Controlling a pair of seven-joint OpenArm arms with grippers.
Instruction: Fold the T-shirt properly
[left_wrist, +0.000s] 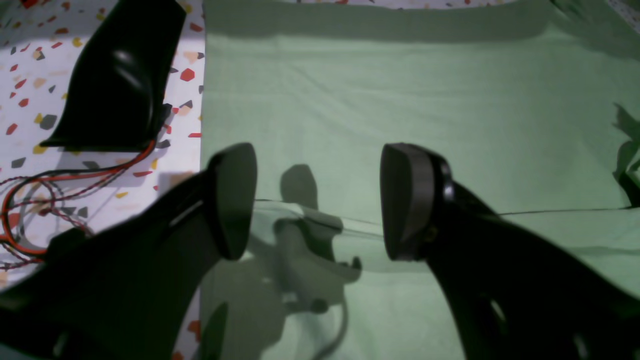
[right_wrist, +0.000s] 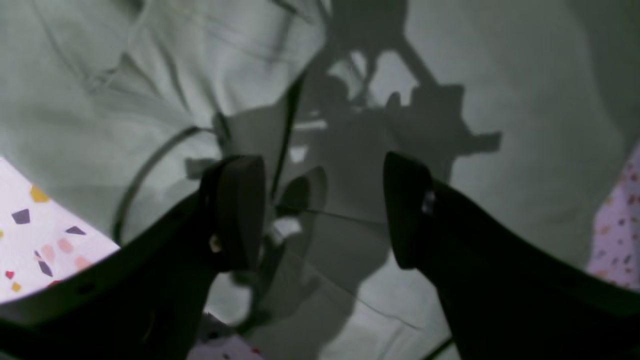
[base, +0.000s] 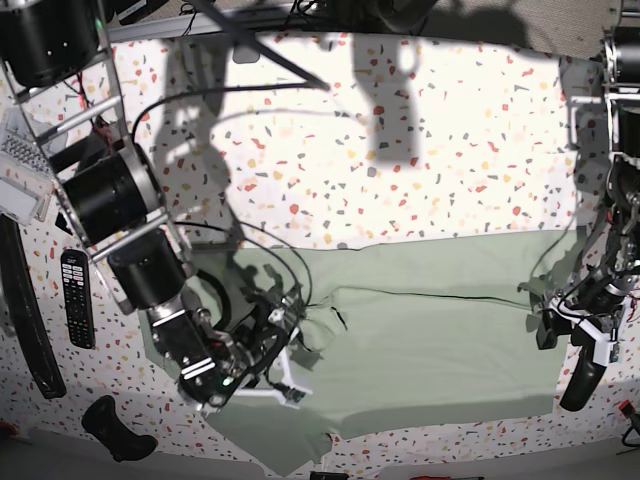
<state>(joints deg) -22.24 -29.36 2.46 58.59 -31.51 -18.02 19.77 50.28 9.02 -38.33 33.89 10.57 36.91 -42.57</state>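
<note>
The T-shirt (base: 430, 340) is pale sage green and lies spread flat across the front of the speckled table (base: 420, 160), rumpled at its left end. My right gripper (base: 288, 378) hovers over that rumpled end. In its wrist view it (right_wrist: 322, 215) is open, with only creased cloth (right_wrist: 150, 100) and shadow between the fingers. My left gripper (base: 545, 318) is over the shirt's right end near the edge. In its wrist view it (left_wrist: 320, 205) is open and empty above smooth cloth (left_wrist: 400, 100), where a thin fold line (left_wrist: 550, 211) runs across.
A black curved object (left_wrist: 120, 75) with red and black wires (left_wrist: 30, 200) sits on the table just off the shirt's right edge (base: 582, 382). A remote control (base: 77, 296), a long black strap (base: 25, 310) and a black lump (base: 115, 430) lie at the left.
</note>
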